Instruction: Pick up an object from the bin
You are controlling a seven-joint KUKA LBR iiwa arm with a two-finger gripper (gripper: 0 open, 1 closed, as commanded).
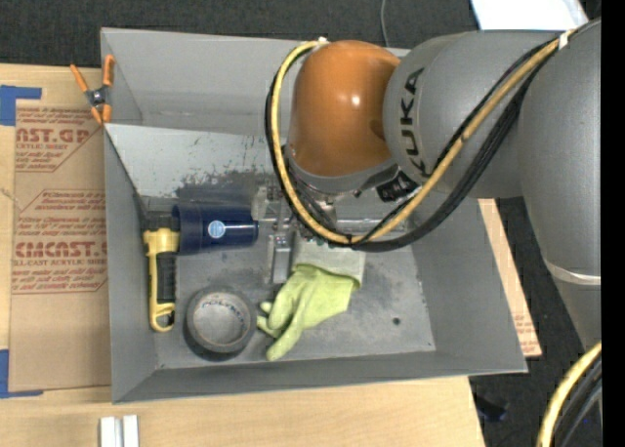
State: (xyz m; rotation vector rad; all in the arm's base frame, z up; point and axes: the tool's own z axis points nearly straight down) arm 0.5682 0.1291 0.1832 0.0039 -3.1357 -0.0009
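My gripper (281, 262) reaches down from under the arm's orange cover, in the middle of the bin. Its tip stands at the upper left edge of a crumpled yellow-green cloth (311, 304), touching it or just above it. A dark blue cylinder (215, 228) lies on its side just left of the gripper. A grey roll of tape (217, 322) lies flat to the lower left, beside the cloth's left end. I see nothing held in the gripper.
A yellow and black hand tool (161, 279) lies along the bin's left wall, pointing up and down. The arm and its orange cover hide the bin's upper right part. Bare floor shows right of the cloth.
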